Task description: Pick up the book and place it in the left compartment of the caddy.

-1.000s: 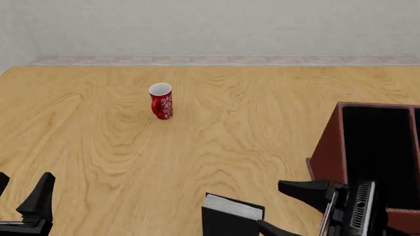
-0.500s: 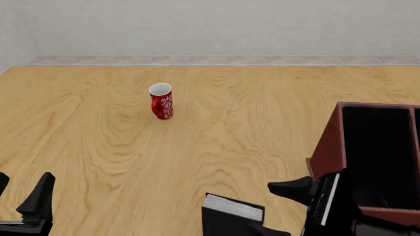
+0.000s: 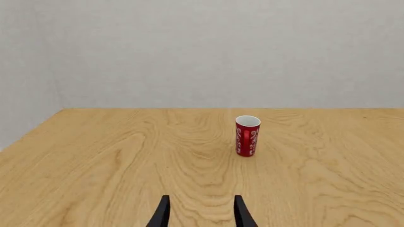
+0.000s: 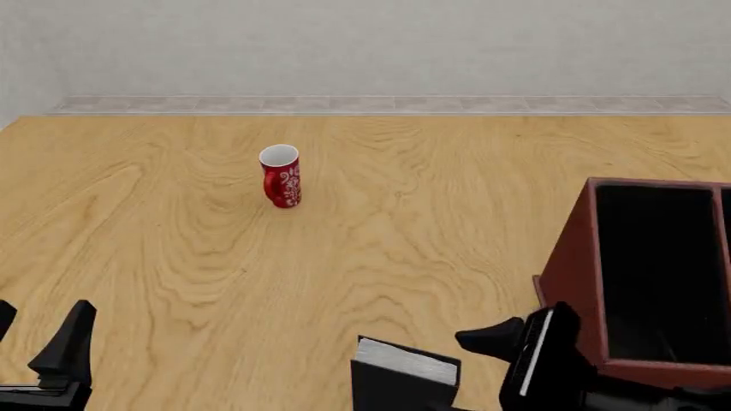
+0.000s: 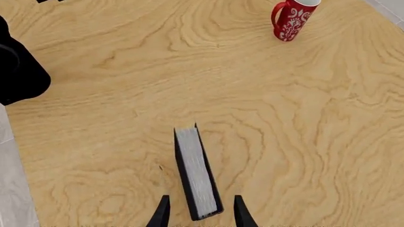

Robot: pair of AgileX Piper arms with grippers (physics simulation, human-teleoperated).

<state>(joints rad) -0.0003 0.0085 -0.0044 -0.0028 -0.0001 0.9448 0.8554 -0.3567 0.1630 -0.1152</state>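
Left wrist view: the left gripper [image 3: 198,213] has its two fingers spread apart with nothing between them. It points across the table [image 3: 94,156] at a red mug [image 3: 247,135]. No book shows here.

Front view: the book [image 4: 403,374] stands upright on its edge at the near edge of the table, a bit right of the middle. Its grey pages face up. The caddy [image 4: 571,274] sits at the right edge, near the front corner. Its left compartment [image 4: 656,265] is the tall dark slot just behind the brown wall. The right gripper [image 4: 485,377] hangs between the book and the caddy, close to both. The mug stands far off, toward the back left.

Right wrist view: the right gripper [image 5: 198,213] looks down on the top of the book. Its fingers are spread, one on each side of the book's near end, not squeezing yet.

The book looks stiff and thick, maybe a bit heavy. The covers look smooth, so it could slip or tip. I think the best hold is across both covers, near the middle of the top, squeezed firmly.
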